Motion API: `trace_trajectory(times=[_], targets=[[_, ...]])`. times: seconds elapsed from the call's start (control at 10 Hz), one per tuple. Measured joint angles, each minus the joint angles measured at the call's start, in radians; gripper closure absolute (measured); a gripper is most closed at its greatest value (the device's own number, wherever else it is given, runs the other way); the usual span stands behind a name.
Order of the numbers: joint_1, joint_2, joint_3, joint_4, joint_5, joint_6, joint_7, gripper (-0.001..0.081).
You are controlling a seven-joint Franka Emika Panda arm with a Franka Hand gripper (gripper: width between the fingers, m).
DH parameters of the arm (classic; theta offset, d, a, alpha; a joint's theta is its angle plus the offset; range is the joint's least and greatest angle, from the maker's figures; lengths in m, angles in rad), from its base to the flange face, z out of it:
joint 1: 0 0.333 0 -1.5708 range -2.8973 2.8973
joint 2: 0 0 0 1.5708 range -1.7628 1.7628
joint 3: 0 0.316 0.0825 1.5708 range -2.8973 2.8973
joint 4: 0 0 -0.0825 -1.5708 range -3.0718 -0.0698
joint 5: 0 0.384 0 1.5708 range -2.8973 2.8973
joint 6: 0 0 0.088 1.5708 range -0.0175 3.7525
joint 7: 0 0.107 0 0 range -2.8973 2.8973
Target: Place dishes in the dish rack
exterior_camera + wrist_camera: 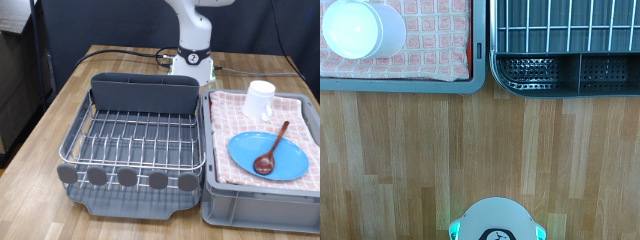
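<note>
Judging from how things lie, I am at the very start: none of the dishes has reached the dish rack (135, 140), whose silver wires and grey caddy hold nothing that I can see. All three pieces sit in the grey crate (262, 205) lined with the checked cloth (232, 110), just beside the rack on the exterior view's right. The white cup (260, 98) stands near the crate's far end, upright or inverted I cannot say for sure, though the wrist view looks down on a round white cup (362, 28) that seems to show its closed base. The light-blue plate (280, 165) lies flat on the cloth closer to the camera, and the dark wooden spoon (271, 150) rests across it, bowl on the plate and handle angled up toward the cup. My gripper does not show in either picture; the exterior view catches only the arm's white base (195, 50) behind the rack, and the wrist camera looks down on the wooden table (420, 150), the crate's edge and the caddy's end, so I cannot tell whether the fingers are spread or closed, and nothing is seen held. By my reckoning, whichever piece goes first calls for a descent into the crate; the spoon lying loose on the plate would likely slide if the plate were lifted under it.
</note>
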Motion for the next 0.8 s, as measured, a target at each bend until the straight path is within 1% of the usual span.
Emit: trace_trajectory(times=[0.2,0.4,0.5,0.6,0.8], targets=[[0.000,0.002,0.014,0.000,0.000,0.005,0.022,0.0003],[0.000,0.013,0.060,0.000,0.001,0.030,0.097,0.0003],[0.001,0.027,0.085,0.001,0.009,0.056,0.142,0.0003],[0.001,0.050,0.107,0.006,0.018,0.084,0.181,0.0003],[0.001,0.121,0.139,0.032,0.036,0.136,0.254,0.0003]])
